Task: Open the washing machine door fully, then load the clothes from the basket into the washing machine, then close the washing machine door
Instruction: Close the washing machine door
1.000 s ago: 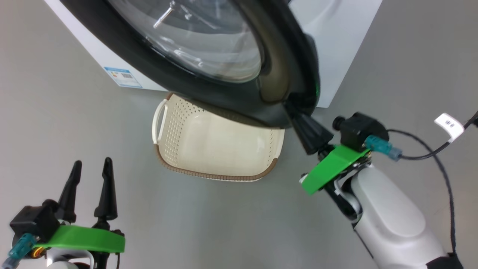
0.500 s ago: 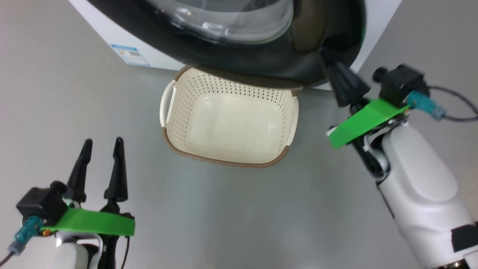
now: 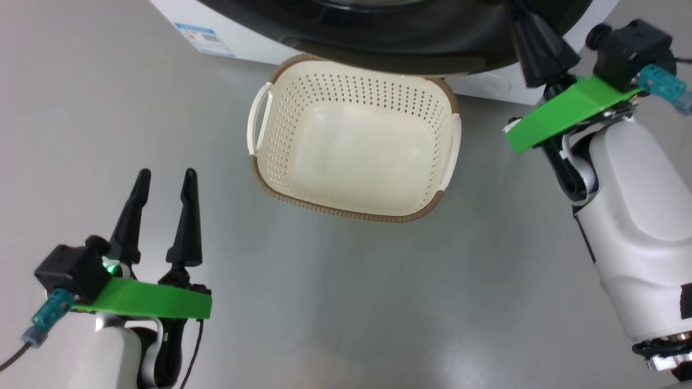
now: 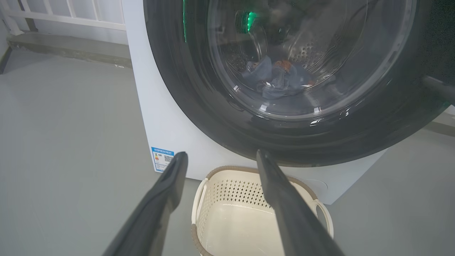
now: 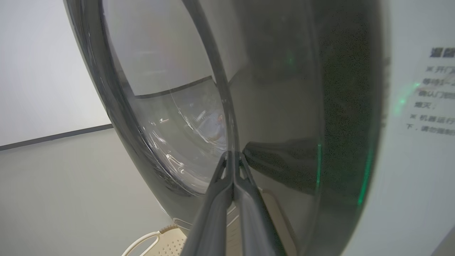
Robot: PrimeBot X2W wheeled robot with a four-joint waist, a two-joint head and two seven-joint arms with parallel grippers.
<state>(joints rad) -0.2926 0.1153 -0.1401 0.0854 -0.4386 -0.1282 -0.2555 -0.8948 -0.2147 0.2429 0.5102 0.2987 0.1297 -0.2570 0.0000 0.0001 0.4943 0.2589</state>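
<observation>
The door (image 4: pixel 185 89) above the empty basket (image 3: pixel 346 213) is being pressed by the clenched right gripper (image 5: pixel 233 156), the left gripper (image 3: pixel 167 173) being held released, and a slip off the glossy rim (image 5: pixel 341 106) is being risked.

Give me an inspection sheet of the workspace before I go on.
Surface: grey floor.
Job's things: basket empty, before the washing machine; clothes in the drum, seen through the washing machine door; whether it is latched, cannot tell.
Clutter: nothing seen.
Grippers: left gripper fingers open, above the floor; right gripper fingers shut, at the door's rim.
Cables: teal plug at each wrist.
Surroundings: white railing beside the machine.
</observation>
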